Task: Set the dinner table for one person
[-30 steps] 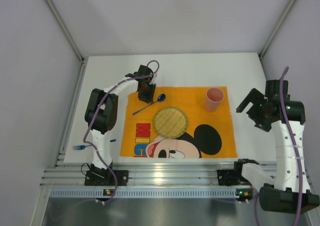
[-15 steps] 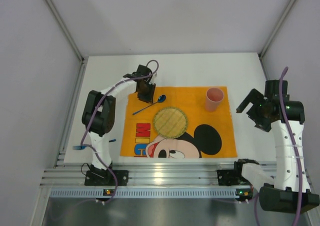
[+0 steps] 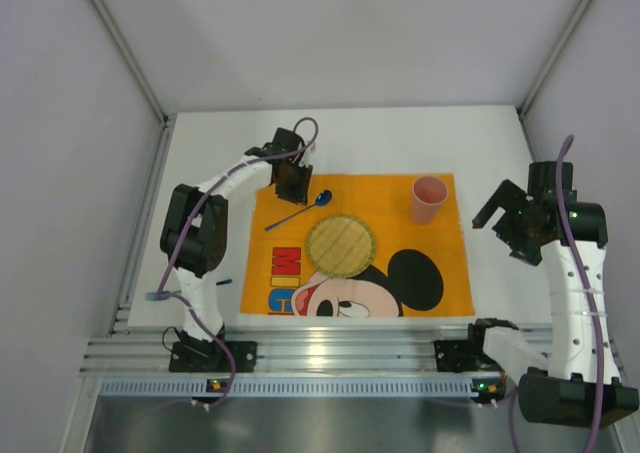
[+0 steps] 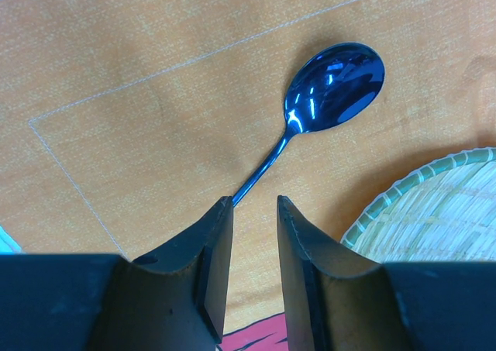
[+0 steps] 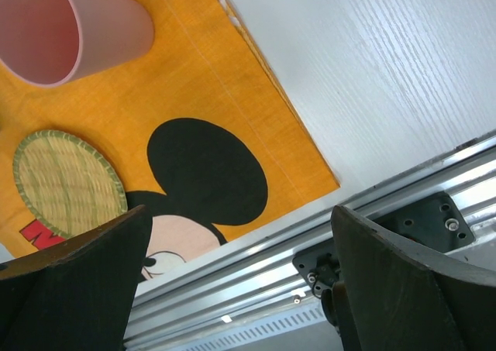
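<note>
The left tool [image 4: 253, 204], jaws narrowly parted and gripping nothing, hangs over the handle of the blue spoon [image 4: 335, 86] on the orange mat [image 4: 139, 95]. Its elbow [image 3: 190, 235] has swung outward since earlier. The right tool [image 5: 240, 211] gapes wide and empty, right of the mat. The white tabletop [image 3: 400, 138] carries everything, enclosed by pale walls [image 3: 350, 33].

This looks like a robotics lab test cell. A plain white tabletop [image 3: 380, 133] is boxed in at 9, 12 and 3 o'clock by bare pale wall panels [image 3: 350, 33] joined by metal corner struts [image 3: 120, 43]. At 6 o'clock, slotted aluminium rails [image 3: 340, 348] with bolted brackets carry two black and white robot arms, the left arm [image 3: 215, 188] and the right arm [image 3: 575, 283]. An orange cartoon place mat [image 3: 450, 273] lies at the centre.
</note>
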Action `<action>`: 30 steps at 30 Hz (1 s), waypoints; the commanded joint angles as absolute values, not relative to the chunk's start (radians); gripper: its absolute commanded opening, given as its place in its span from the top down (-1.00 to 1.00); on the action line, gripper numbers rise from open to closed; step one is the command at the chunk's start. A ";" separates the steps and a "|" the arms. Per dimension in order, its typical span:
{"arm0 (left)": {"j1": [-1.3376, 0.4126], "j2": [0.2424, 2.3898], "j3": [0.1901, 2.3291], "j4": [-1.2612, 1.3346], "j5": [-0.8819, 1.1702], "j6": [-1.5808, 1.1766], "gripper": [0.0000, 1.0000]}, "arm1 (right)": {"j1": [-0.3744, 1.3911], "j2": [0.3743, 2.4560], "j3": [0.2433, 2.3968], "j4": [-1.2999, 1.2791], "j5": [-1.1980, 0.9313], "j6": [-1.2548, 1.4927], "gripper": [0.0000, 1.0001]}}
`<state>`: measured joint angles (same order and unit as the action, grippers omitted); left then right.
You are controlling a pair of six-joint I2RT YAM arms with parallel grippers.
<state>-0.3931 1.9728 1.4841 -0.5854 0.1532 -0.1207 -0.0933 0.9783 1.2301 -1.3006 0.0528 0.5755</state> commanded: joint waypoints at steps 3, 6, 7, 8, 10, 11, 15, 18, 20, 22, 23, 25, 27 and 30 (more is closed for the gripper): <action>-0.429 2.020 1.485 -0.568 0.100 -0.084 0.32 | -0.081 0.989 1.229 -1.282 0.074 0.558 -0.99; -0.446 2.060 1.499 -0.581 0.065 -0.078 0.36 | -0.081 0.996 1.233 -1.281 0.075 0.557 -1.00; -0.449 2.078 1.502 -0.586 0.064 -0.078 0.37 | -0.081 0.997 1.233 -1.281 0.075 0.555 -1.00; -0.454 2.085 1.500 -0.587 0.058 -0.080 0.38 | -0.080 0.999 1.235 -1.279 0.077 0.557 -0.99; -0.454 2.101 1.506 -0.589 0.028 -0.086 0.39 | -0.081 0.999 1.235 -1.279 0.077 0.555 -1.00; -0.454 2.108 1.514 -0.594 0.017 -0.087 0.40 | -0.081 1.000 1.235 -1.279 0.077 0.555 -1.00; -0.451 2.140 1.549 -0.612 -0.026 -0.095 0.62 | -0.081 1.000 1.232 -1.279 0.080 0.555 -1.00; -0.449 2.154 1.586 -0.632 -0.023 -0.098 0.92 | -0.081 0.999 1.230 -1.276 0.081 0.555 -0.99; -0.448 2.152 1.604 -0.635 -0.028 -0.098 1.00 | -0.081 1.000 1.230 -1.278 0.081 0.557 -0.99; -0.448 2.154 1.618 -0.649 -0.037 -0.098 1.00 | -0.081 0.999 1.230 -1.278 0.083 0.557 -1.00; -0.446 2.151 1.629 -0.653 -0.046 -0.098 1.00 | -0.081 0.999 1.230 -1.276 0.084 0.555 -0.99; -0.445 2.143 1.638 -0.661 -0.054 -0.100 1.00 | -0.083 0.997 1.227 -1.275 0.083 0.557 -1.00; -0.443 2.128 1.655 -0.670 -0.066 -0.106 1.00 | -0.081 0.997 1.224 -1.273 0.080 0.555 -0.99; -0.443 2.096 1.683 -0.692 -0.074 -0.110 1.00 | -0.081 0.996 1.221 -1.267 0.072 0.555 -1.00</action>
